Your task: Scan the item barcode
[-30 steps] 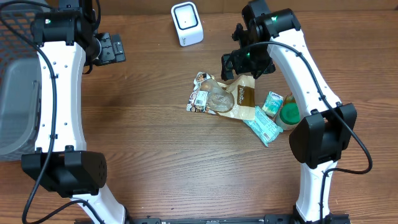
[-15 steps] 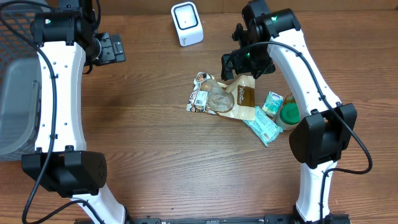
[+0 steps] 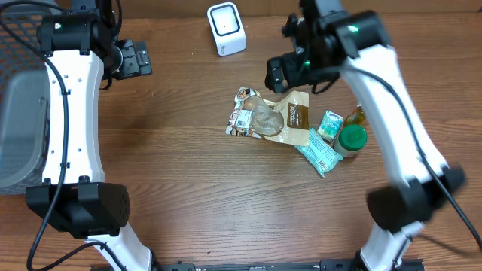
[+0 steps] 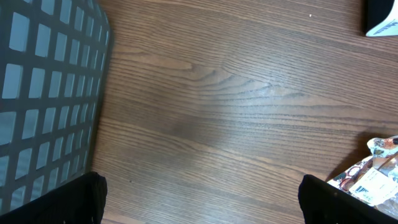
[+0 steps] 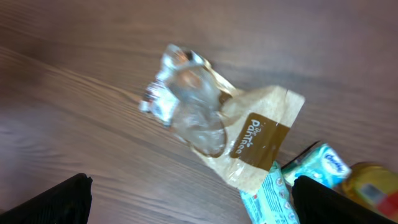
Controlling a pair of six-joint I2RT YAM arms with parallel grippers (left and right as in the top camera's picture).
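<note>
Right fingers [image 5: 40, 200] stand spread wide and hold nothing, rising above the table [image 3: 188, 188] with the snack bag [image 5: 249, 134] showing in the gap between them in the right wrist view. Seen from overhead, that bag, clear plastic at one end and tan paper at the other, lies on the table just toward 6 o'clock of the right fingers, apart from them, with its long axis running roughly 9 to 3. A white barcode label [image 3: 242, 118] faces up at its 9 o'clock end. At the bag's 3 to 4 o'clock side it meets a teal packet [image 3: 320, 150], with a small teal carton [image 3: 329, 123] and a green-lidded jar [image 3: 352, 139] just beyond. The scanner [image 3: 227, 28] stands near the table's far edge, at about 11 o'clock from the bag and 10 o'clock from the right fingers. Left fingers [image 4: 59, 199] are likewise spread and empty, well apart from the bag, which lies at their 4 o'clock, and close to a grey basket [image 3: 15, 113] at the table's 9 o'clock side. The right arm is clearly the nearer, but it is rising, leaving the bag where it lies.
</note>
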